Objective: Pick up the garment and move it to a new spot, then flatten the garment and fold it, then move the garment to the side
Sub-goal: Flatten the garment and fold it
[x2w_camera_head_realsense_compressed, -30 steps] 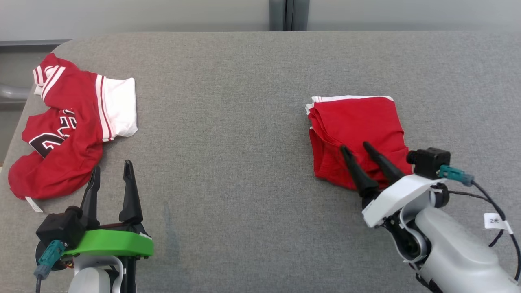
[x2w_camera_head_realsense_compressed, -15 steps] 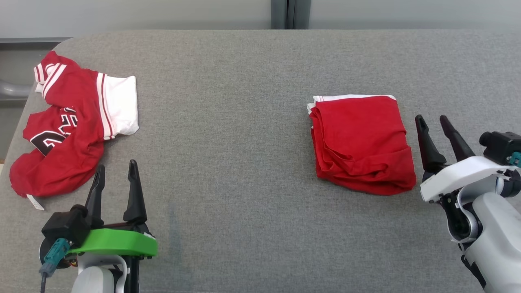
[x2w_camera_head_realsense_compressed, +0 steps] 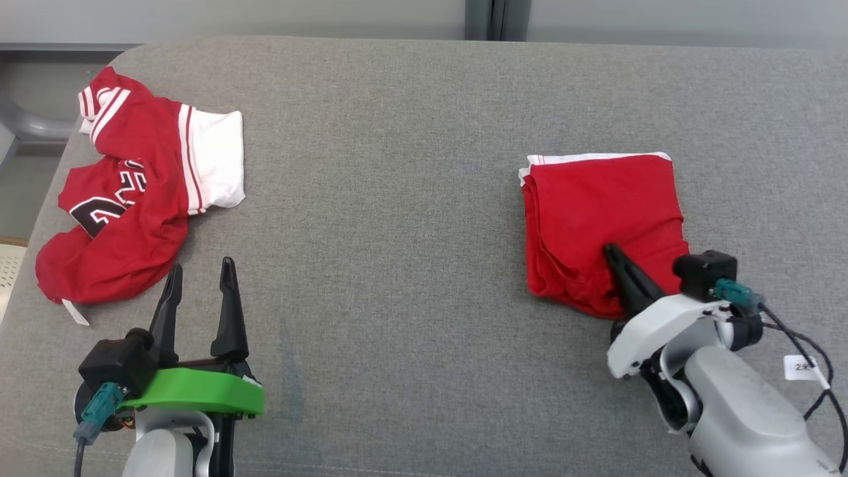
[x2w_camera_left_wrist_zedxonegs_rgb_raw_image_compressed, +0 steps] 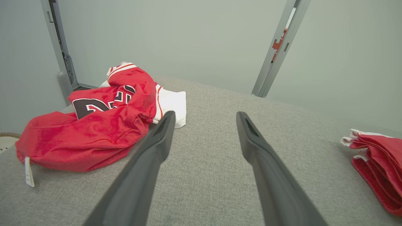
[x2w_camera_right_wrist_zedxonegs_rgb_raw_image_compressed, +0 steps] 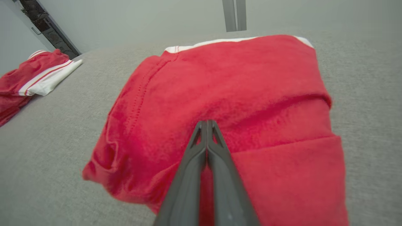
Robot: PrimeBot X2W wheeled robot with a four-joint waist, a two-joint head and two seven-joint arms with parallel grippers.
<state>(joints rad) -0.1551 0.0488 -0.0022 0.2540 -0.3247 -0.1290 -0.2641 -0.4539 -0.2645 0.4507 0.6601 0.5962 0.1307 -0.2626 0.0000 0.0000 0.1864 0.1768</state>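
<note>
A red garment, folded into a rough square with a white hem at its far edge, lies on the right half of the grey table. My right gripper is shut, its fingertips together over the garment's near part; in the right wrist view the right gripper has no cloth visibly pinched. A crumpled red-and-white jersey with black numbers lies at the far left. My left gripper stands open just near of it, holding nothing. In the left wrist view, the left gripper points past the jersey.
The grey fabric table stretches wide between the two garments. Its rounded left edge runs beside the jersey, whose white tag lies on the cloth. A grey metal post stands behind the far edge.
The right gripper, open over the folded garment a second ago, swung off to its right, then came back over it and shut. The camera has shifted slightly. The left gripper stayed put.
</note>
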